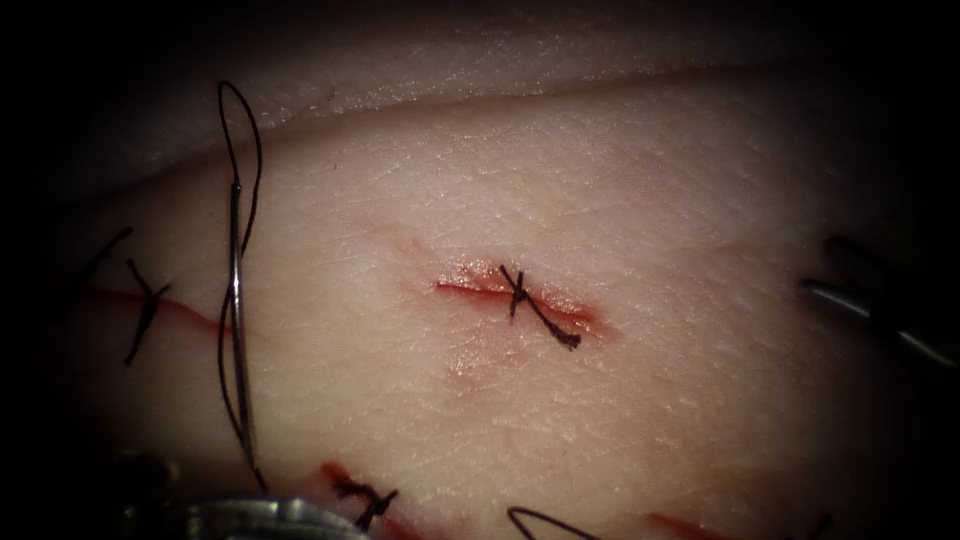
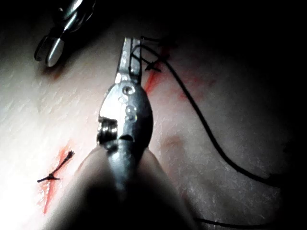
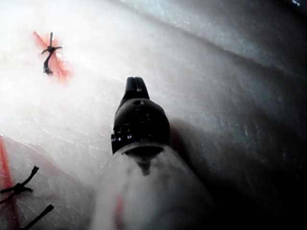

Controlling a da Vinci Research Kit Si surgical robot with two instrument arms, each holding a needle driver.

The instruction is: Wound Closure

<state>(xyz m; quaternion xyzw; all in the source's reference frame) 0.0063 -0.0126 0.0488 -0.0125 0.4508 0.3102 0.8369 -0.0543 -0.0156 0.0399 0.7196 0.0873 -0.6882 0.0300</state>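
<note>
The curved needle [image 1: 238,300] lies loose on the tissue [image 1: 600,180], left of the middle cut [image 1: 470,290], crossing the red line of a left-hand cut. Neither tool holds it, and it is not in the tissue. Black thread [image 1: 232,110] loops from its upper end. My left tool [image 1: 270,518] sits at the lower edge; its jaws [image 2: 130,50] are closed, apparently on the thread [image 2: 211,139], beside a knotted stitch [image 2: 154,66]. My right tool [image 1: 835,293] [image 3: 135,84] hovers right of the middle cut, holding nothing. The middle cut carries one knotted stitch [image 1: 520,298].
Another tied stitch [image 1: 145,305] sits on the far-left cut and one [image 1: 365,500] on a lower cut by my left tool. A slack thread loop [image 1: 545,520] lies at the lower edge. Red fluid lines the cuts. A tissue fold [image 1: 500,90] runs across the back.
</note>
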